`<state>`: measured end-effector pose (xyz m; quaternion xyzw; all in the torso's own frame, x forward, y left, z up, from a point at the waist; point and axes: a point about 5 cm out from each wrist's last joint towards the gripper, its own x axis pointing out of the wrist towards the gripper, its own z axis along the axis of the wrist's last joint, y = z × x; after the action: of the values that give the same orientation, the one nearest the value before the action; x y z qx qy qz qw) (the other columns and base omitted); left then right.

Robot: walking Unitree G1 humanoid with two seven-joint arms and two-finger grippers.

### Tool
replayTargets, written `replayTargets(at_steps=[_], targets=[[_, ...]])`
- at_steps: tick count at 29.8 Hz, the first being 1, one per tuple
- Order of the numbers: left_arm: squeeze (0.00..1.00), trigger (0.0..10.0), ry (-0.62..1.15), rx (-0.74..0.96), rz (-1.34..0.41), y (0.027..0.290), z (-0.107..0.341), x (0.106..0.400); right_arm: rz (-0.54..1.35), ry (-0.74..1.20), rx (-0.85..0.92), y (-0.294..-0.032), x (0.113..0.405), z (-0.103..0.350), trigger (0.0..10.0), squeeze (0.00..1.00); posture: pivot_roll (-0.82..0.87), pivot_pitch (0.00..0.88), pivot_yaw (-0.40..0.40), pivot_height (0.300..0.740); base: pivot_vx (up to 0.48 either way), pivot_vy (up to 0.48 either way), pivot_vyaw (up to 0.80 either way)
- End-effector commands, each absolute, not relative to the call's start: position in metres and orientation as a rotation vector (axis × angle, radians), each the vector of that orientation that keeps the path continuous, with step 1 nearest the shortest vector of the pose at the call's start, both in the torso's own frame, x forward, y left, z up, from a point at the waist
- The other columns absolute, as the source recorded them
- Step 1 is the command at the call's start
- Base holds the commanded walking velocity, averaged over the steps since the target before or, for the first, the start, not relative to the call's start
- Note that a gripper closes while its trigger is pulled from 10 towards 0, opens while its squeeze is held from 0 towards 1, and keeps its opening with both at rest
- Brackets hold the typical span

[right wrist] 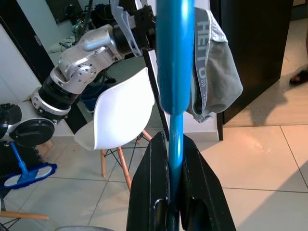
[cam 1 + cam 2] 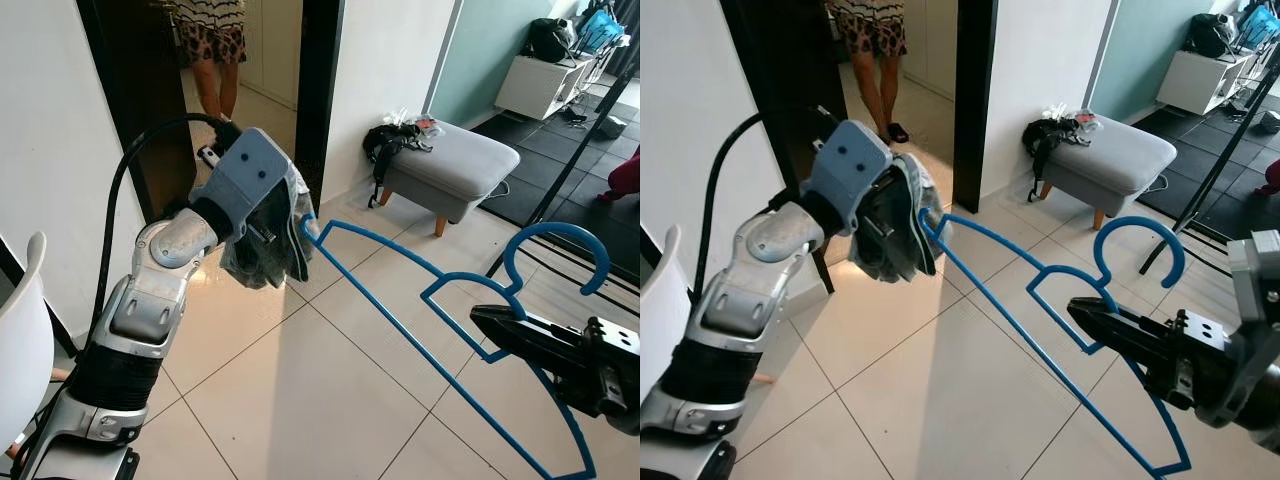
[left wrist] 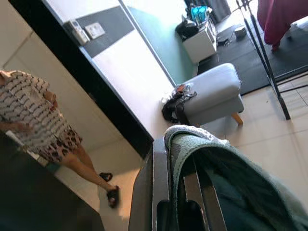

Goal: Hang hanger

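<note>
Right wrist view looks along the right claw (image 1: 175, 192), whose two black fingers are clamped on the blue hanger (image 1: 174, 62), the bar running straight up between them through the middle of the frame. In the left eye view this claw (image 2: 500, 325) sits at the lower right, gripping the hanger (image 2: 400, 260) just below its neck; the hook curls up toward the right edge, one shoulder runs down to the bottom right corner, and the other reaches up and left across the tiled floor (image 2: 330, 390) to the centre of the frame.

At that far shoulder tip hangs a grey garment (image 2: 270, 245), bunched in the left claw (image 2: 262, 232), which is closed on the cloth; in the left wrist view the fabric (image 3: 231, 178) drapes over the dark fingers (image 3: 154, 192) at the bottom centre. The garment touches the hanger's end, though whether it is threaded over it cannot be told. The right wrist view shows lettering on its waistband (image 1: 202, 33).

Farther out, a white chair (image 2: 25, 340) stands at the lower left, a grey footstool (image 2: 450, 165) with dark items on it at the upper centre right, and a person (image 2: 212, 40) stands in the doorway at the top. A black rack pole (image 2: 580, 140) slants down the right side.
</note>
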<state>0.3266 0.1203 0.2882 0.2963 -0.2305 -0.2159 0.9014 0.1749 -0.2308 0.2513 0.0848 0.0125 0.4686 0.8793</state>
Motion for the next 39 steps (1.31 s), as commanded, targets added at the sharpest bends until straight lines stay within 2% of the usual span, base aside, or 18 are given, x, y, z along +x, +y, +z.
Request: replayTargets(at_steps=[1, 8, 9, 12, 13, 17, 18, 19, 39], targets=[[0.0, 10.0, -0.495, 0.64, -0.473, 0.121, 0.291, 0.323, 0.979, 0.026, 0.171, -0.232, 0.175, 0.253, 10.0, 0.0, -0.04, 0.061, -0.054, 0.74, 0.0, 0.0, 0.0], [0.0, 10.0, -0.517, 0.631, -0.517, 0.116, 0.292, 0.318, 0.944, 0.005, 0.153, -0.236, 0.179, 0.255, 10.0, 0.0, -0.04, 0.063, -0.054, 0.74, 0.0, 0.0, 0.0], [0.0, 10.0, -0.52, 0.634, -0.528, 0.115, 0.292, 0.317, 0.93, -0.026, 0.164, -0.237, 0.182, 0.258, 6.2, 0.0, -0.04, 0.063, -0.054, 0.74, 0.0, 0.0, 0.0], [0.0, 10.0, -0.521, 0.636, -0.534, 0.115, 0.291, 0.316, 0.923, -0.047, 0.173, -0.237, 0.184, 0.26, 6.2, 0.0, -0.04, 0.063, -0.054, 0.74, 0.0, 0.0, 0.0], [0.0, 10.0, -0.519, 0.646, -0.535, 0.116, 0.291, 0.316, 0.927, -0.068, 0.186, -0.237, 0.185, 0.262, 0.0, 0.0, -0.04, 0.063, -0.054, 0.74, 0.0, 0.0, 0.0], [0.0, 10.0, -0.516, 0.655, -0.533, 0.118, 0.291, 0.317, 0.936, -0.077, 0.19, -0.236, 0.184, 0.263, 0.0, 0.0, -0.04, 0.063, -0.054, 0.74, 0.0, 0.0, 0.0], [0.0, 10.0, -0.515, 0.661, -0.529, 0.119, 0.291, 0.317, 0.936, -0.076, 0.183, -0.236, 0.184, 0.264, 3.0, 0.0, -0.04, 0.064, -0.053, 0.74, 0.0, 0.0, 0.0], [0.0, 10.0, -0.515, 0.664, -0.525, 0.12, 0.291, 0.317, 0.938, -0.065, 0.173, -0.236, 0.184, 0.263, 10.0, 0.0, -0.04, 0.063, -0.055, 0.74, 0.0, 0.0, 0.0], [0.0, 10.0, -0.536, 0.614, -0.554, 0.109, 0.296, 0.313, 0.956, -0.011, 0.154, -0.228, 0.186, 0.254, 10.0, 0.0, -0.04, 0.063, -0.054, 0.74, 0.0, 0.0, 0.0]])
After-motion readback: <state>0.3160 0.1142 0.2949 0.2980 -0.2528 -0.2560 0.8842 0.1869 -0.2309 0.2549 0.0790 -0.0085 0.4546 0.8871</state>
